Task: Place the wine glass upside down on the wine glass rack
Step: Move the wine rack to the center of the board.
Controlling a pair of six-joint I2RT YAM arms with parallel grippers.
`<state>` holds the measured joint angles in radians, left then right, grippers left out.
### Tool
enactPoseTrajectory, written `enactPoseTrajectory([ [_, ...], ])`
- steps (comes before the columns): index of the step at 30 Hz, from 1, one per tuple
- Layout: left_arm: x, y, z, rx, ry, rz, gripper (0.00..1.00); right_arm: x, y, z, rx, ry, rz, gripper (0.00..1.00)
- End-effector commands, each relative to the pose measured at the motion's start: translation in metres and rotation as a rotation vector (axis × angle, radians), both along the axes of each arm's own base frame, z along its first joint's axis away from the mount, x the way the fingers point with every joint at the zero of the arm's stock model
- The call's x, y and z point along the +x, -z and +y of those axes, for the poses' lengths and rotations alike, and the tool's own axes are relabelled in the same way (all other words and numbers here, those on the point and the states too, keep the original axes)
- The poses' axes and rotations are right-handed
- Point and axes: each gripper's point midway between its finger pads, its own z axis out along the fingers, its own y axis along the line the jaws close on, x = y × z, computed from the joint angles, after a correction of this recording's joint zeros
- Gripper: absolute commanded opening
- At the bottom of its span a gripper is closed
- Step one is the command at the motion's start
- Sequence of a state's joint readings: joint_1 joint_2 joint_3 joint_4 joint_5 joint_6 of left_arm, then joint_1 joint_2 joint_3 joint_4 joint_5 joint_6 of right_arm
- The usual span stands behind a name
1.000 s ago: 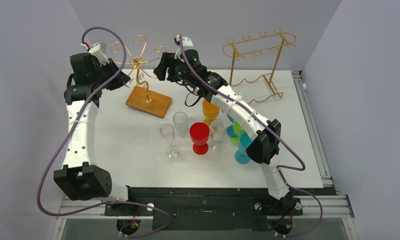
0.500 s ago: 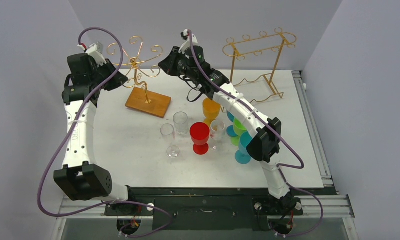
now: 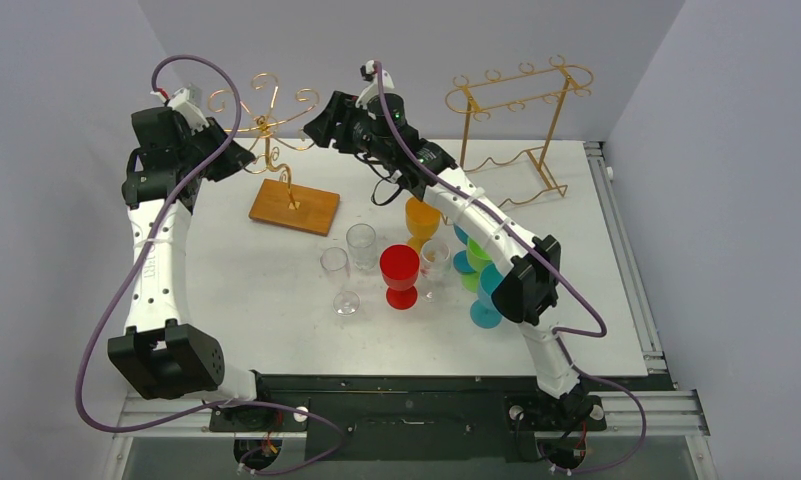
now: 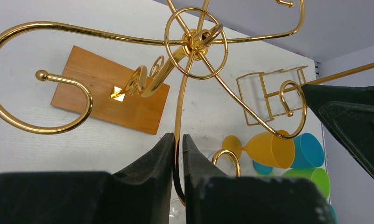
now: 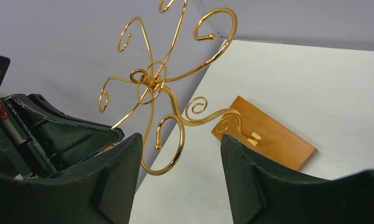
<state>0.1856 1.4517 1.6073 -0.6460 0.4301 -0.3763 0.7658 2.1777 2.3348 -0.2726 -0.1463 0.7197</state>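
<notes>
Rack-steadying seemed the step: upper left, the left pincer [image 4: 177, 140] clenched a curled arm of the gold wire tree-shaped rack [image 3: 294, 206], the right pincer [image 5: 178, 138] gaped empty beside it; next, fetching a clear wine glass [image 3: 337, 268] from mid-frame seemed due.

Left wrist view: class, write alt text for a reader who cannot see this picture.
The left pincer is shut on a thin gold arm of the wine glass rack, whose curled arms fan out from a central ring. Beyond are its wooden base on the white table and an orange glass.
</notes>
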Motion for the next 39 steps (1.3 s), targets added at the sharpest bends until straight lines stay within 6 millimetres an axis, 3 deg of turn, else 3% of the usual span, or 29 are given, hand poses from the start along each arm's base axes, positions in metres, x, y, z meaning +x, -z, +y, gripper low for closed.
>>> enactPoseTrajectory([
  [1,-0.008,-0.014,-0.013,-0.028,0.069,-0.033,0.08,0.009,-0.019,0.007,0.080,0.006,-0.041,0.57],
  [8,-0.012,-0.011,-0.014,-0.023,0.078,-0.021,0.08,0.002,-0.025,0.028,0.191,-0.077,-0.028,0.38],
  [11,-0.013,-0.014,-0.014,-0.018,0.079,-0.030,0.08,-0.003,-0.025,0.036,0.208,-0.105,-0.027,0.25],
  [16,-0.015,-0.023,-0.011,-0.014,0.074,-0.047,0.11,-0.003,-0.032,0.031,0.211,-0.087,-0.037,0.00],
  [23,-0.015,-0.042,-0.003,-0.020,0.060,-0.086,0.15,-0.009,-0.055,-0.003,0.184,0.027,-0.065,0.00],
  [33,-0.024,-0.071,-0.003,-0.009,0.047,-0.159,0.34,-0.023,-0.075,-0.023,0.203,0.078,-0.020,0.00],
  [39,-0.026,-0.069,-0.003,0.002,0.052,-0.153,0.36,-0.021,-0.055,-0.038,0.149,0.129,0.051,0.00],
])
